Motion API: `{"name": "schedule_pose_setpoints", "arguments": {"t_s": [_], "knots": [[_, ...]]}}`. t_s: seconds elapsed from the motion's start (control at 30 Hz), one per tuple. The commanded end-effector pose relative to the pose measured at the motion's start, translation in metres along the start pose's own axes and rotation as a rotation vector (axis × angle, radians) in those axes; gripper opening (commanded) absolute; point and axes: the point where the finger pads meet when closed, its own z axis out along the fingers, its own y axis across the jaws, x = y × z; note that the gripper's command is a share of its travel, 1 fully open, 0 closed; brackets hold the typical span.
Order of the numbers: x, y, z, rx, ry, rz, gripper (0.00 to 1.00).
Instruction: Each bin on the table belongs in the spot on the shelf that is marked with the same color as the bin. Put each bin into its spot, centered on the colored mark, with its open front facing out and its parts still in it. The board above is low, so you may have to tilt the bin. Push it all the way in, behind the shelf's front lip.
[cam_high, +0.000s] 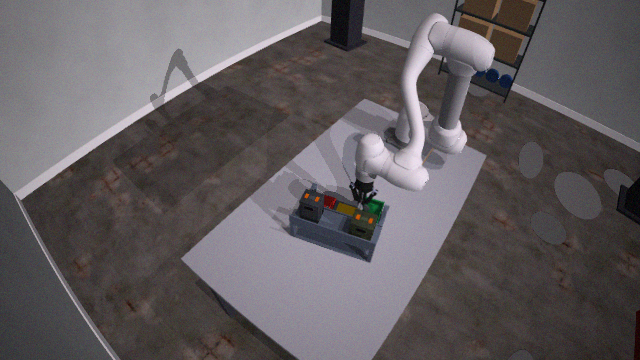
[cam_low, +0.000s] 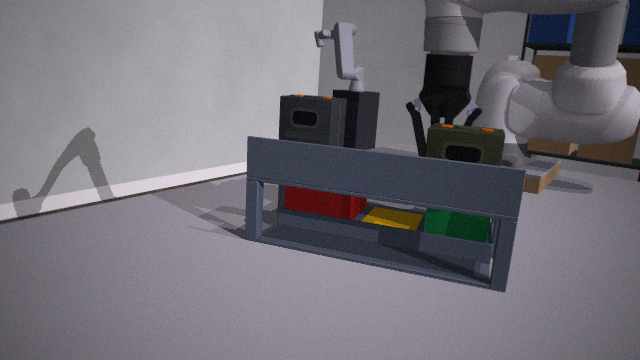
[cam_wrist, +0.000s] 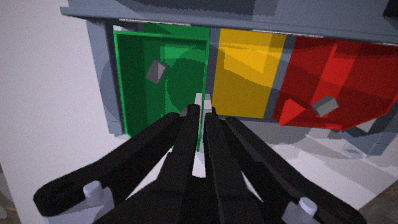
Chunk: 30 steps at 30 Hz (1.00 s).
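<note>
Atop the shelf (cam_high: 325, 241) (cam_low: 380, 172) (cam_wrist: 150, 16), grey case (cam_high: 311, 212) (cam_low: 306, 131), olive case (cam_high: 362, 225) (cam_low: 465, 141)

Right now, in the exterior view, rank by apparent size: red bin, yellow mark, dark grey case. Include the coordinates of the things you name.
1. dark grey box-shaped case (cam_high: 312, 207) (cam_low: 311, 120)
2. red plastic-looking bin (cam_high: 329, 201) (cam_low: 320, 201) (cam_wrist: 345, 75)
3. flat yellow mark (cam_high: 346, 208) (cam_low: 393, 218) (cam_wrist: 245, 75)

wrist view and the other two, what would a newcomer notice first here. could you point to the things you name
The bright bins on the grey shelf (cam_high: 320, 239) (cam_low: 385, 162) stand out: the green bin (cam_wrist: 135, 90) at one end, the red bin (cam_low: 317, 201) at the other, a yellow mark (cam_high: 346, 208) (cam_low: 392, 219) (cam_wrist: 245, 75) between. Next, the big white arm (cam_high: 412, 90) reaching down over the green end.
</note>
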Motion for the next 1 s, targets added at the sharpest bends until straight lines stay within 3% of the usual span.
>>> {"name": "schedule_pose_setpoints", "arguments": {"t_s": [0.0, 0.83, 0.87, 0.97], "knots": [[-0.0002, 0.0, 0.0003, 0.0, 0.006, 0.0, 0.1], [-0.0005, 0.0, 0.0009, 0.0, 0.014, 0.0, 0.1], [-0.0005, 0.0, 0.0009, 0.0, 0.014, 0.0, 0.15], [-0.0005, 0.0, 0.0009, 0.0, 0.014, 0.0, 0.15]]}}
